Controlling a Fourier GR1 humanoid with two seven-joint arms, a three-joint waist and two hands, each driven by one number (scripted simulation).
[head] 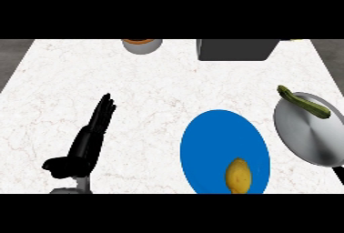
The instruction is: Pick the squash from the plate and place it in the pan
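One left hand (pixel 91 136) resting released on the marbled tabletop (pixel 154 91), fingers straight, blue plate (pixel 208 141) bearing a yellow lumpy item (pixel 238 175), dark green elongated squash (pixel 304 102) lying across the rim of the grey pan (pixel 310 132)

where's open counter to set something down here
Bare marble lies between the left hand and the blue plate, and across the middle below the bowl and dark box. The right side is crowded: plate, pan, green squash on its rim.

At the lower left of the frame showed a glossy black hand (pixel 91 136) with slim fingers, on a grey forearm (pixel 67 190).
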